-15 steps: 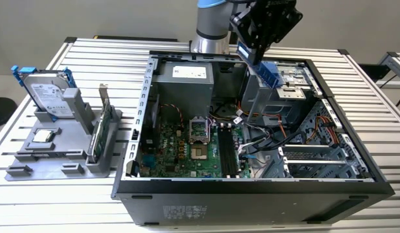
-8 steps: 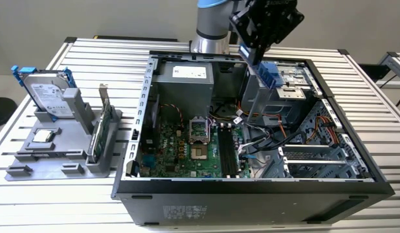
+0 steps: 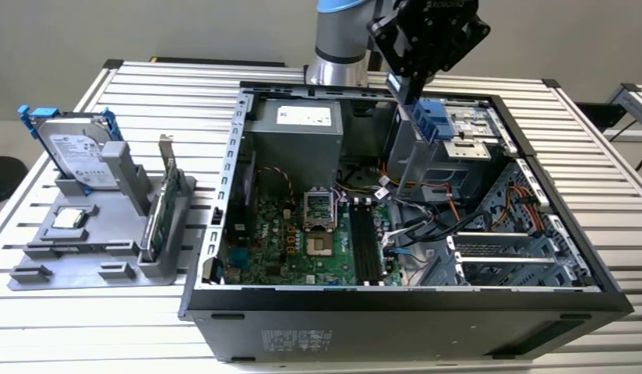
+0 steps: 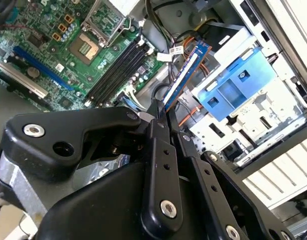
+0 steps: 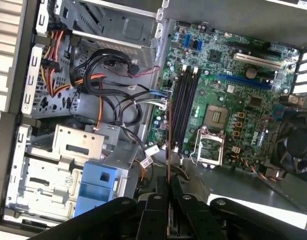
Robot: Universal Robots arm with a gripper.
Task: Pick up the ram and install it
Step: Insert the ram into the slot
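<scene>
One step looks done: your gripper's (image 4: 162,111) jaws are clenched on the ram (image 4: 186,75), held in the air above the open computer case (image 3: 404,304) near the blue drive bracket, so installing calls for aligning it over a slot.

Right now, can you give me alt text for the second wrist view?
The gripper holds the ram by one end, fingers closed on it, with the green motherboard and its black memory slots beyond it. A blue drive bracket sits beside the ram.
</scene>
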